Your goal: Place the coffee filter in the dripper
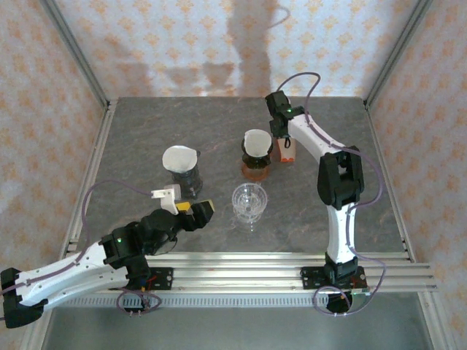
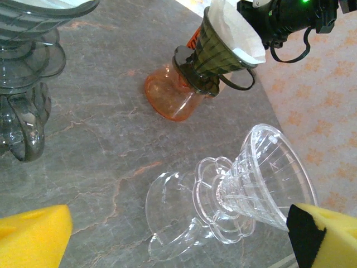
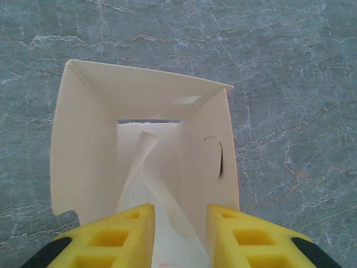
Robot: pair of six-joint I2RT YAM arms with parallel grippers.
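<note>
Right gripper (image 3: 179, 215) at the mouth of an open cardboard box (image 3: 83, 139), cream inside; any print on it is too small to read.
A folded white paper coffee filter (image 3: 146, 162) stands in the box and runs down between the yellow fingers (image 3: 120, 237), which are set narrowly apart; whether they pinch it I cannot tell. The clear ribbed glass dripper (image 2: 262, 173) stands empty on the grey marble table (image 1: 146, 124), near the left gripper (image 1: 193, 210), whose jaws are spread wide and hold nothing. A dark cone dripper (image 2: 215, 53) on an orange glass server (image 2: 170, 97) holds a white filter (image 2: 237, 30); the grey ribbed dripper (image 1: 184, 175) is lined likewise.
</note>
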